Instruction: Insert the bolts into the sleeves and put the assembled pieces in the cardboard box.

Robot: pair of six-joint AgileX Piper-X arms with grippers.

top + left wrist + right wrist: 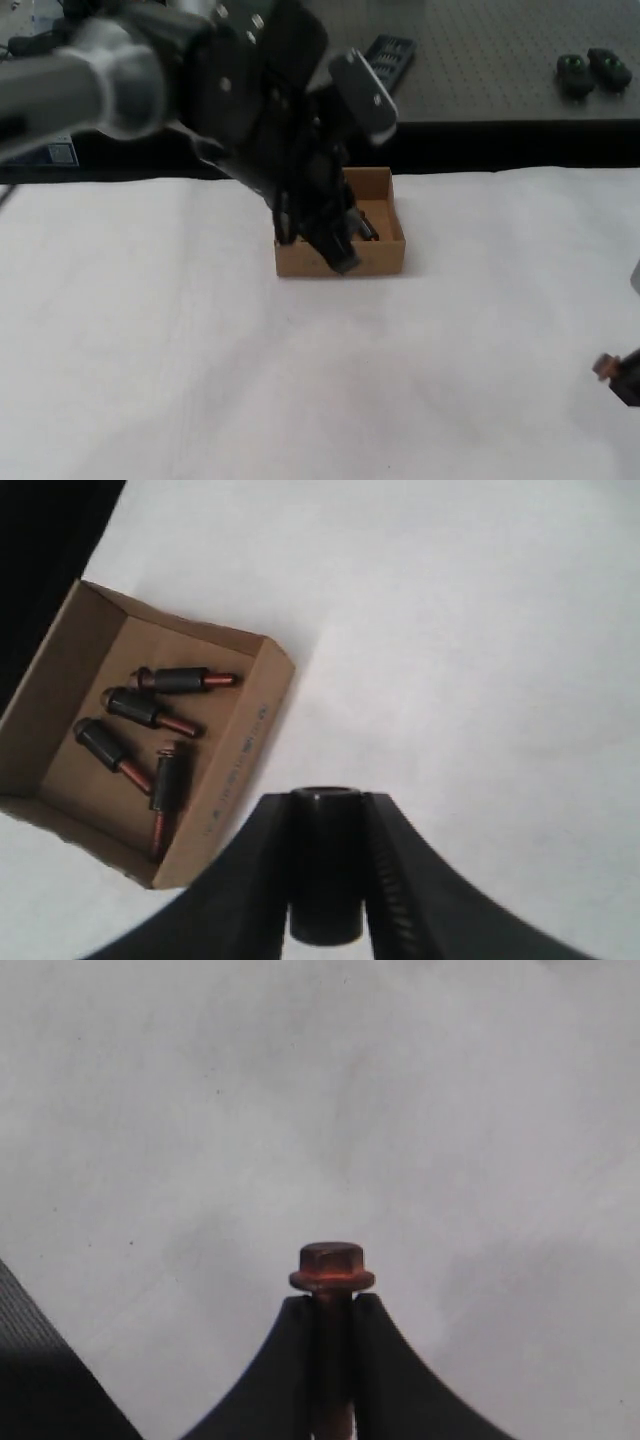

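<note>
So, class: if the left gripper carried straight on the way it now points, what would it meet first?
Probably the white cloth, met first by the sleeve held in the left gripper. The cardboard box lies to one side of that line, though depth is unclear.

I've got a line of small dark print [232, 770] running along the outer wall of the cardboard box [60, 670], too small for me to read. Far left of the box there's a pale label [60, 152], blurred, nothing legible.

High view from behind, wrists close, downward; left shares box [375, 258]
</note>
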